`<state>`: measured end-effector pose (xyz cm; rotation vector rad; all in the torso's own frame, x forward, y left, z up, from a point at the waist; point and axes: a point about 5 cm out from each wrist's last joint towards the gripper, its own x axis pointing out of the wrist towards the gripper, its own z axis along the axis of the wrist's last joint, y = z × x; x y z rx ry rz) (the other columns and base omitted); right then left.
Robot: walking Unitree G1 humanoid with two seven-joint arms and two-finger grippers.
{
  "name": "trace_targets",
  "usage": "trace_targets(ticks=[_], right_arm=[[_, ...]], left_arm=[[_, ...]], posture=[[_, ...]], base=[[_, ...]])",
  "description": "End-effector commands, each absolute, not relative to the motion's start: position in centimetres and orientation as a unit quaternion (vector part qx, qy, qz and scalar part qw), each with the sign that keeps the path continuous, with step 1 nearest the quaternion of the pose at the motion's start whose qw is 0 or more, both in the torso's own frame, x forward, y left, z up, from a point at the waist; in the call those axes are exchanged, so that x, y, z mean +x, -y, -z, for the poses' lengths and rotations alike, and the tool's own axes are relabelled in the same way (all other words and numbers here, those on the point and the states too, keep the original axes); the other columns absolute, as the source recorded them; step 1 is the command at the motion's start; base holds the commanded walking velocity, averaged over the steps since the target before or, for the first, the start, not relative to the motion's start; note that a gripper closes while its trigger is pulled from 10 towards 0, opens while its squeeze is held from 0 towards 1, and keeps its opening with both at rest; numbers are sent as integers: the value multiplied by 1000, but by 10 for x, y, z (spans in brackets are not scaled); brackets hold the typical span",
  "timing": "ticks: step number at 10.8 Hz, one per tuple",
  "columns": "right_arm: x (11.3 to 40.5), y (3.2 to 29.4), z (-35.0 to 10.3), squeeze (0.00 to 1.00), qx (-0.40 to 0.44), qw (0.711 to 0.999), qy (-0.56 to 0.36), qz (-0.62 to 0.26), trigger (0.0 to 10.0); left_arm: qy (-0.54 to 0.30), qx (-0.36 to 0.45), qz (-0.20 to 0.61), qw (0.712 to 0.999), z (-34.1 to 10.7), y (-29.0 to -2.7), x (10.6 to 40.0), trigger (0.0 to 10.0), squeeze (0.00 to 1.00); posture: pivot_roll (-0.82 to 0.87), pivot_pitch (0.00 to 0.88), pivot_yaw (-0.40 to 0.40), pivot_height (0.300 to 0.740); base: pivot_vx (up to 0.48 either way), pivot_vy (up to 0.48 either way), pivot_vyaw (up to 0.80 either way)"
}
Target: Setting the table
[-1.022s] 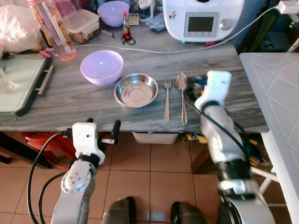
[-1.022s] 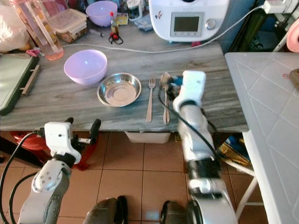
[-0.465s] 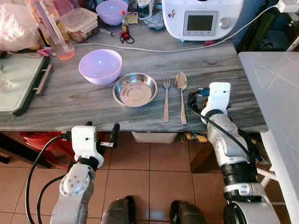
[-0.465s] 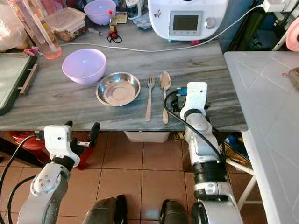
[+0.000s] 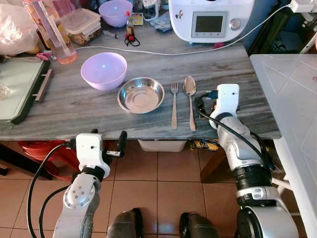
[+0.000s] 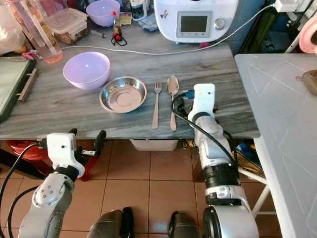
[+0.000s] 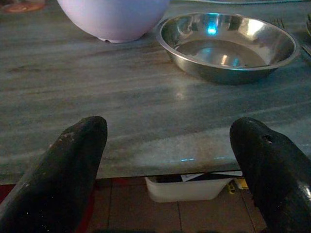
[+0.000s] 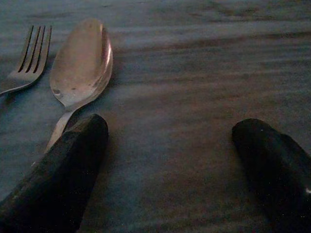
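On the grey table point(image 5: 74, 106) a steel bowl point(image 5: 141, 94) sits with a fork point(image 5: 174, 104) and a spoon point(image 5: 189, 99) lying side by side to its right. A lilac bowl point(image 5: 103, 70) stands behind and left of the steel bowl. My right gripper point(image 8: 170, 141) hovers low over the table just right of the spoon point(image 8: 80, 63), open, nothing between its fingers. My left gripper point(image 7: 167, 141) stays open in front of the table's front edge, facing the steel bowl point(image 7: 228, 46).
A white kitchen appliance point(image 5: 210, 20) stands at the back, its cable point(image 5: 148, 51) running across the table. A plastic pitcher point(image 5: 49, 29), a food box point(image 5: 84, 25) and another lilac bowl point(image 5: 115, 11) crowd the back left. A white table point(image 5: 292, 89) adjoins on the right.
My right gripper has come down and settled beside the spoon's handle. Spoon and fork lie where they were. The left arm is unchanged.
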<state>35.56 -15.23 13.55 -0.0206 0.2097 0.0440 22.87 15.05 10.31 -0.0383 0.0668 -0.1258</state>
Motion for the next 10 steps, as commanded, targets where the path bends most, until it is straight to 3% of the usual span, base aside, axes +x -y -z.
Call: trace_targets(ticks=[1, 10], right_arm=[[355, 143, -131, 906, -9, 992, -121, -46, 10000], [354, 132, -129, 902, 3, 990, -119, -80, 10000]], left_arm=[[-34, -16, 62, 997, -105, -152, 227, 10000, 0], [-36, -13, 62, 997, -103, -152, 229, 10000, 0]], posture=[[78, 185, 53, 740], [74, 178, 57, 740]], base=[[0, 0, 0], [0, 0, 0]])
